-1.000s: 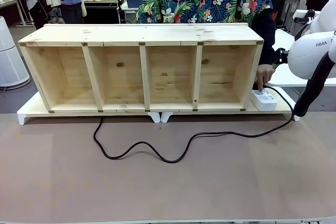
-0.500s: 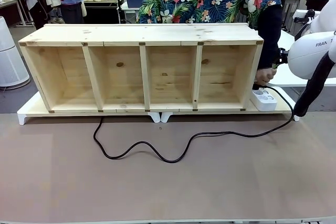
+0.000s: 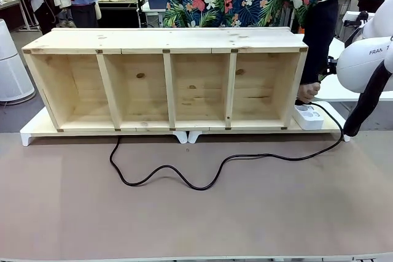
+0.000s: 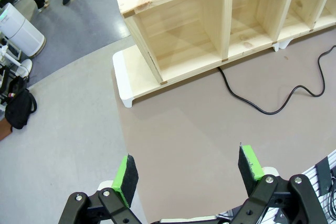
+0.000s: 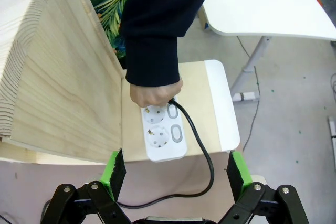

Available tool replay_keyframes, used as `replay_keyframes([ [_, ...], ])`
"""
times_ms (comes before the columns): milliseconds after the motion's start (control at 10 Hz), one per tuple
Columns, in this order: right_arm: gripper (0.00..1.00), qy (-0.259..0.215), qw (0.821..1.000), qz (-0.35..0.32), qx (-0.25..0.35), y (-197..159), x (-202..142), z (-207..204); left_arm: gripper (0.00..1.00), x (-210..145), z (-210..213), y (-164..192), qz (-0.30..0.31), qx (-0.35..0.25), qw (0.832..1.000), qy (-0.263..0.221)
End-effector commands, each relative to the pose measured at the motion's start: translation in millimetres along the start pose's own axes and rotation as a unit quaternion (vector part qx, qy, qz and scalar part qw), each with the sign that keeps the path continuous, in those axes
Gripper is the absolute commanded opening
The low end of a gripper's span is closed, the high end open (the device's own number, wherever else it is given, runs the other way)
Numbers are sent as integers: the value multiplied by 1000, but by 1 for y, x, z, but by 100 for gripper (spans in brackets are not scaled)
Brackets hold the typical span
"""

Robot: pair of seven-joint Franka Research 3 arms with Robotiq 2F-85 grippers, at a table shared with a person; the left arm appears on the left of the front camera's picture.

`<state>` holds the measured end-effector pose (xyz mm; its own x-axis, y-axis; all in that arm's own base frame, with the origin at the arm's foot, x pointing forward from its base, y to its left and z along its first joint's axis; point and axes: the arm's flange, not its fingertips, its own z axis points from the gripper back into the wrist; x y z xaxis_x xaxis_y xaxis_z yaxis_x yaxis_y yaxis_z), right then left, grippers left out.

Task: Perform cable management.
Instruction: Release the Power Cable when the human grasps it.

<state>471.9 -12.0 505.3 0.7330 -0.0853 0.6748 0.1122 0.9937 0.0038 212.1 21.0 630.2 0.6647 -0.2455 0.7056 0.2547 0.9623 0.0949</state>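
At three o'clock a hand (image 5: 155, 90) grips the strip (image 5: 163, 135); both grippers (image 5: 172, 174) (image 4: 189, 177) gape empty, so grabbing the cable (image 3: 202, 179) risks yanking it.

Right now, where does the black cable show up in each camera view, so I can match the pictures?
Front view: the cable snakes across the brown tabletop in front of the wooden shelf, ending at the power strip on the right.
Left wrist view: the cable curves at right, below the shelf.
Right wrist view: the cable loops down from the power strip, beside the person's hand.
Shared landmark: the wooden shelf.
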Motion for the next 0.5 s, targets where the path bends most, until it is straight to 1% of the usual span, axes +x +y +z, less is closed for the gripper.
replay_keyframes([
  [0, 100, 3, 1000, -4, 0, 0, -1, -1, 100, 0, 0, 1, 2, 0, 1000, 0],
  [400, 100, 3, 1000, -4, 0, 0, -1, -1, 100, 0, 0, 1, 2, 0, 1000, 0],
])
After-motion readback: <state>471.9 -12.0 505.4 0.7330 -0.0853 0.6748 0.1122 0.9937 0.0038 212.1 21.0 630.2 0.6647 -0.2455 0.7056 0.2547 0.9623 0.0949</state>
